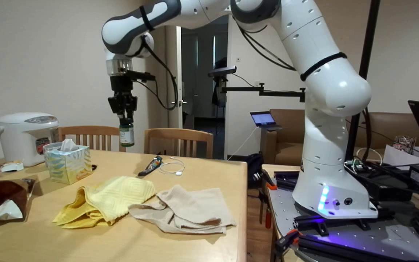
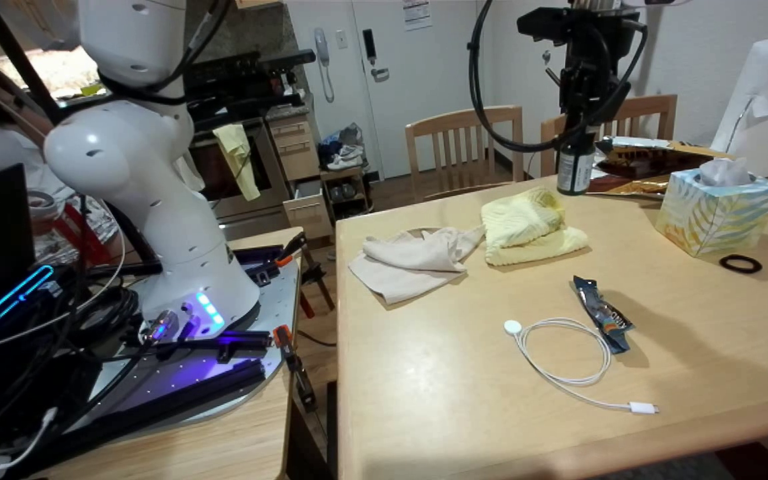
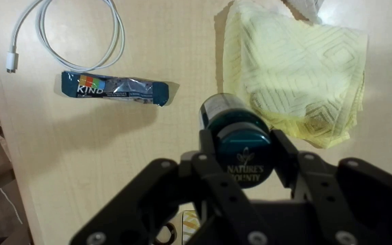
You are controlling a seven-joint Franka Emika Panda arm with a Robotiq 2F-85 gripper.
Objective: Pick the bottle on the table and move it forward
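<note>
My gripper (image 1: 126, 118) points straight down and is shut on the bottle (image 1: 126, 136) by its cap. The bottle is small, dark green, upright, with a white label; it also shows in an exterior view (image 2: 575, 172). In the wrist view, the two fingers (image 3: 243, 146) press on both sides of the cap, which reads "Nature's Bounty"; the bottle body (image 3: 220, 106) extends below it. The bottle hangs in the air above the light-brown wooden table (image 2: 424, 373). The underside of the bottle is hidden in the wrist view.
On the table are a yellow cloth (image 1: 111, 198), a beige cloth (image 1: 191, 211), a snack bar (image 3: 114, 87), a white cable (image 2: 571, 383), a tissue box (image 1: 69, 163), a black ring (image 2: 741, 264) and shiny bags (image 1: 6, 200). A white appliance (image 1: 24, 142) and paper roll (image 2: 761, 107) stand farther along.
</note>
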